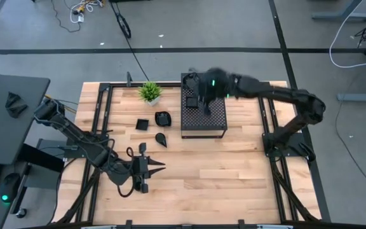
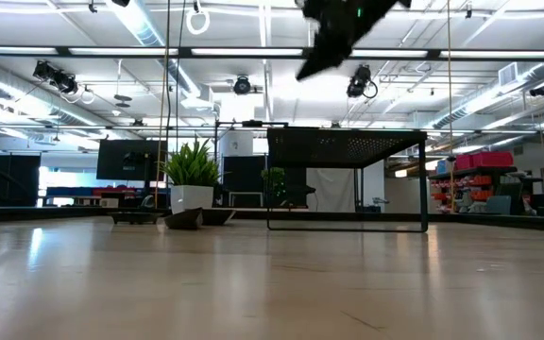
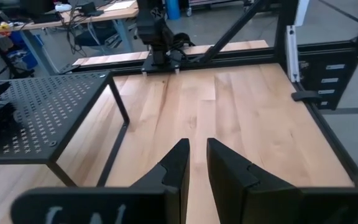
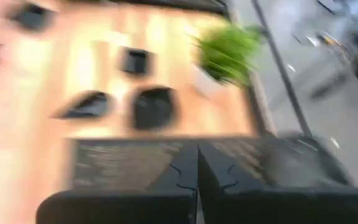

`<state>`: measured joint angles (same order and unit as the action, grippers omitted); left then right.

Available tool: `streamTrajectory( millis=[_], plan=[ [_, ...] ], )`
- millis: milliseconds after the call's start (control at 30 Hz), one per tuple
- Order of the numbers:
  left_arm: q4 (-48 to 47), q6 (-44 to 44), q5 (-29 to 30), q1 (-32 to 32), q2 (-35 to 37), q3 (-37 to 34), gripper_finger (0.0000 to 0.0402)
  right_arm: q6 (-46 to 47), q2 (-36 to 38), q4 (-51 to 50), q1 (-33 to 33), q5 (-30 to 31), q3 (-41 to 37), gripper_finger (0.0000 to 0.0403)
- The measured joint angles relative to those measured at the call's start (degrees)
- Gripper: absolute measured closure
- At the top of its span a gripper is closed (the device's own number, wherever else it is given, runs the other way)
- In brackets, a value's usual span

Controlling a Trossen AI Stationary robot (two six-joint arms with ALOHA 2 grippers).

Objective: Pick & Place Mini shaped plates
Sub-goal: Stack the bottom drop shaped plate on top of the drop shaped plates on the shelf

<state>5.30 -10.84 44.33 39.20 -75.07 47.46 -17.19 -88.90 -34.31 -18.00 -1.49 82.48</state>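
High view: looked straight down from above, far enough to take in the whole table (image 1: 234, 184) and both arms
Low view: sat at table-top height, faced level across the boards toward the perforated box (image 2: 348, 179) and the room behind
Left wrist view: looked forward past its own fingers (image 3: 178, 168), well above the wood; shared the perforated box with the high view
Right wrist view: looked down from above the box's top; shared the potted plant (image 4: 229, 53) and three mini shaped plates (image 4: 154, 107) with the high view

Grey floor (image 1: 189, 25), trailing cables (image 1: 354, 38); ceiling strip lights (image 2: 253, 52); red shelving (image 2: 480, 161).
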Motion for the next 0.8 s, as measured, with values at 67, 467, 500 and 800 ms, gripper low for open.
streamTrajectory(
  millis=[67, 467, 500, 800],
  plan=[
    [-0.1, 0.2, 0.0, 1.0, 0.0, 0.0, 0.0342, 1.7, 0.5, 0.1, 6.2, 2.5, 0.0, 0.0401],
    [-2.4, 2.5, 2.3, 10.3, 0.0, 0.0, 0.0342, 15.1, -1.6, 18.9, 39.8, 18.7, -8.4, 0.0398],
    [-3.2, 2.3, 2.4, 10.9, 0.0, 0.0, 0.0342, 16.0, -1.6, 22.8, 41.4, 18.9, -10.8, 0.0398],
    [-17.2, -13.3, 1.5, 13.6, 0.0, 0.0, 0.0342, 30.1, -1.9, 58.2, 47.4, 19.1, -32.5, 0.0396]
  ],
)
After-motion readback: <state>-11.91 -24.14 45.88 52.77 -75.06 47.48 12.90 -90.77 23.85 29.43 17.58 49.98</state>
